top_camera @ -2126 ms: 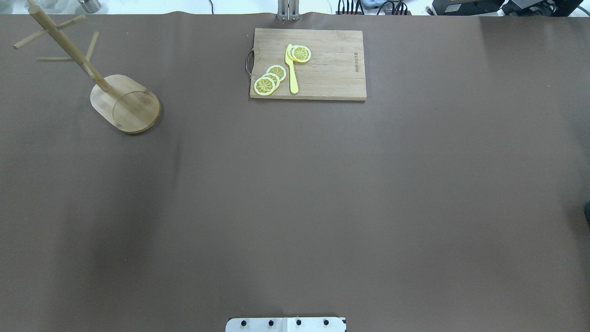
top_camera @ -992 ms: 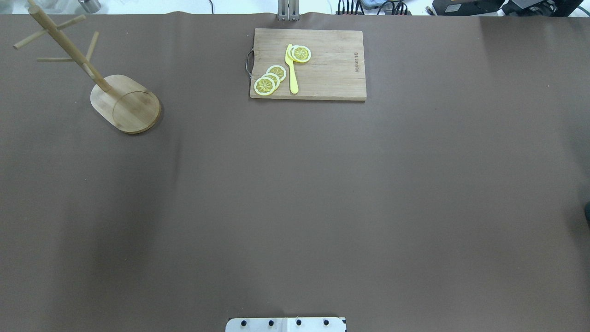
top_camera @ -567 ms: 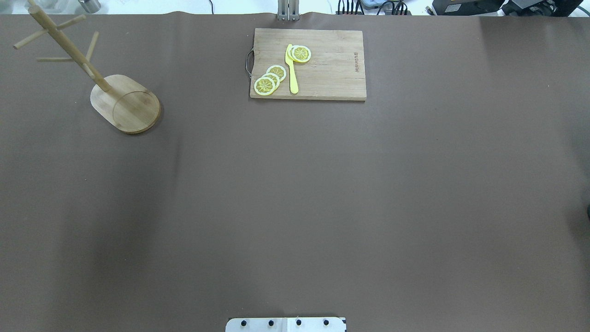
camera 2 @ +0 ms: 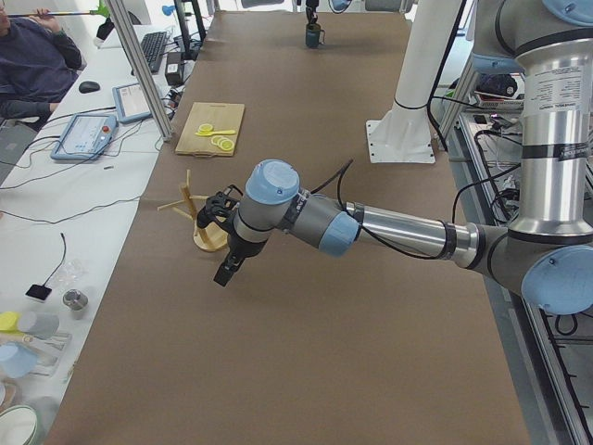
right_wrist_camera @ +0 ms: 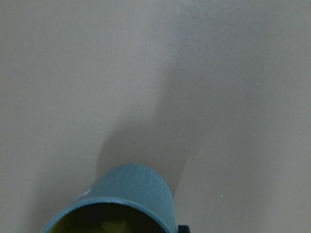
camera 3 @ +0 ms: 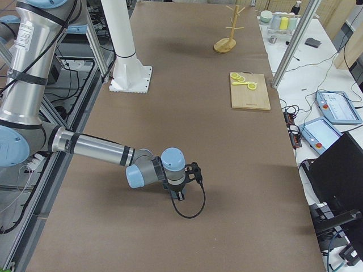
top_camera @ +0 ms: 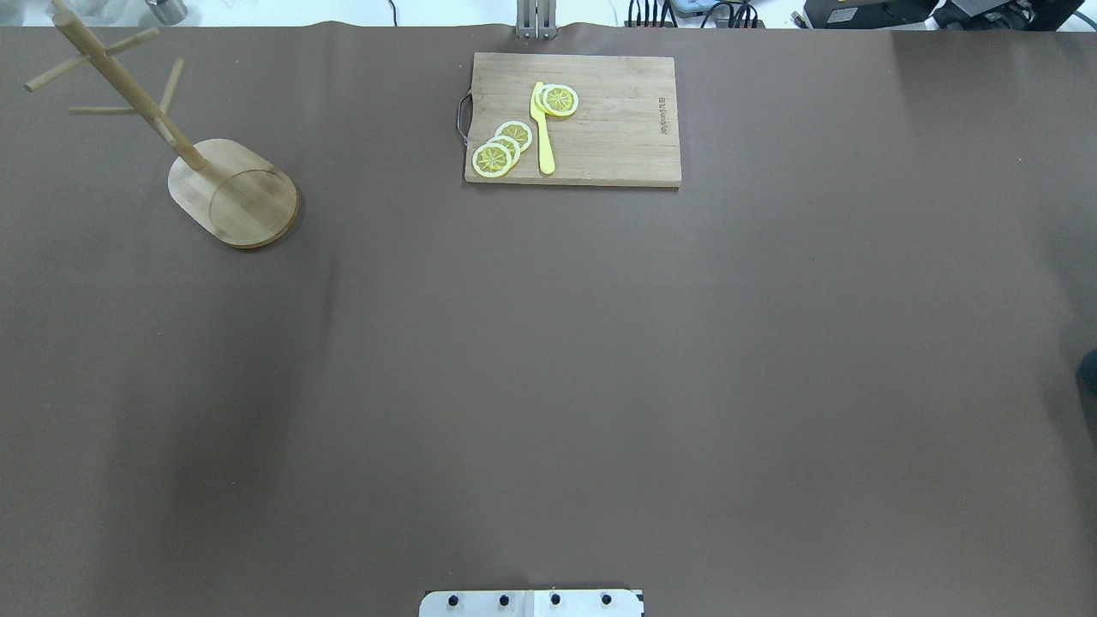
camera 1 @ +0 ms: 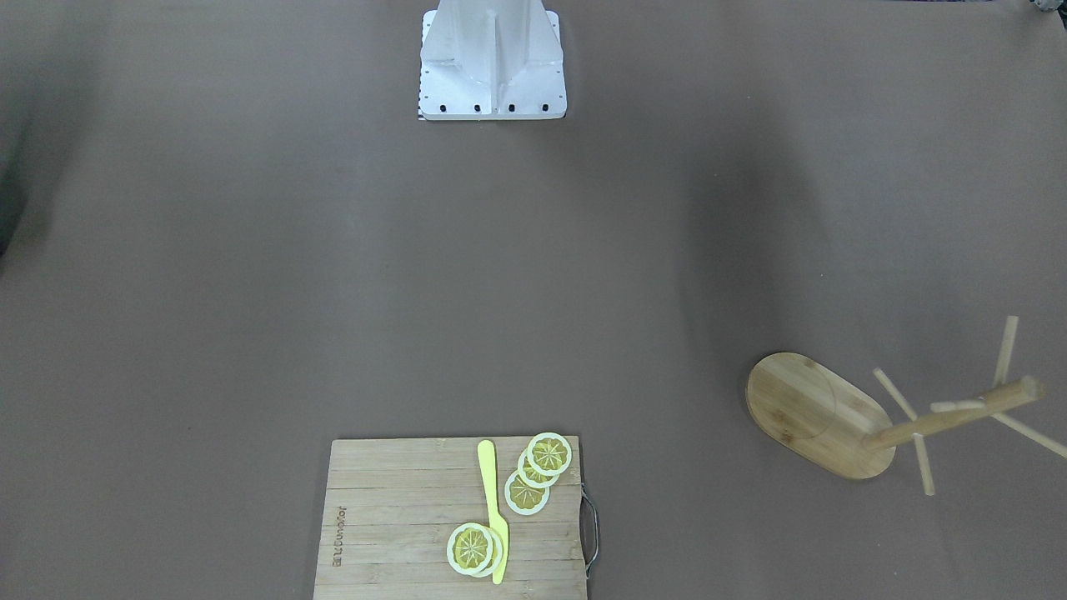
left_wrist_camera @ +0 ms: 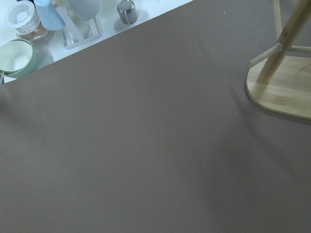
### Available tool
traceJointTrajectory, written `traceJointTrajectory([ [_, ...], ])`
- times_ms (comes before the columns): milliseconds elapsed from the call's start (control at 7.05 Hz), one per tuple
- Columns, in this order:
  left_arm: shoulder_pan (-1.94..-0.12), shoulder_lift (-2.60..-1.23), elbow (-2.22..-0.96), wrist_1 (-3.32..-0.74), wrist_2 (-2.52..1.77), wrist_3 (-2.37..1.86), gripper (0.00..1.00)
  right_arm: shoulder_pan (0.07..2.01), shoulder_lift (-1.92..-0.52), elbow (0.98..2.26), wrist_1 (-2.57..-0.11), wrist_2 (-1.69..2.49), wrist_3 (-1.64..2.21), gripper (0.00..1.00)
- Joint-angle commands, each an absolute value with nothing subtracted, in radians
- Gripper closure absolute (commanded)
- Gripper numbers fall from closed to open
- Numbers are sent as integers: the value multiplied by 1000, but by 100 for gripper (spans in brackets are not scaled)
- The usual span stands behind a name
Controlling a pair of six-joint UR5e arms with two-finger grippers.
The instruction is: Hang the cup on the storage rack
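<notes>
The wooden storage rack [top_camera: 233,193] stands at the far left of the table with bare pegs; it also shows in the front view [camera 1: 813,412] and the left wrist view [left_wrist_camera: 282,87]. The blue-grey ribbed cup [right_wrist_camera: 126,194] fills the bottom of the right wrist view, close under the camera, yellow inside. Only a dark sliver of it [top_camera: 1088,374] shows at the overhead view's right edge. My right gripper [camera 3: 180,191] hangs low over the table's right end and holds the cup; its fingers are hidden. My left gripper [camera 2: 225,273] hovers beside the rack [camera 2: 199,222]; I cannot tell whether it is open.
A rectangular cutting board [top_camera: 572,118] with lemon slices and a yellow knife lies at the far middle of the table. The robot's white base [camera 1: 492,58] stands at the near edge. Cups and containers [left_wrist_camera: 19,53] stand off the table beyond its far edge, toward the left.
The dark shape at the overhead view's right edge has shifted a little further up and into view. The rack and the board have not moved.
</notes>
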State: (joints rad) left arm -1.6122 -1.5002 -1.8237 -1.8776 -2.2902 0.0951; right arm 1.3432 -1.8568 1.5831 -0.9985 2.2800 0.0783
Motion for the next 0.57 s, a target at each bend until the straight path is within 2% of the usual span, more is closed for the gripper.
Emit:
traceJointTrajectory([
  [0,-1612,-1500,-1822,-1878,-2290,95,1,1348,-1800,1585,-999,2281,365,100],
  [425,-1612,-1497,-1821,-1878,-2290,95,1,1347,-1695,1612,-996,2283,763,100],
])
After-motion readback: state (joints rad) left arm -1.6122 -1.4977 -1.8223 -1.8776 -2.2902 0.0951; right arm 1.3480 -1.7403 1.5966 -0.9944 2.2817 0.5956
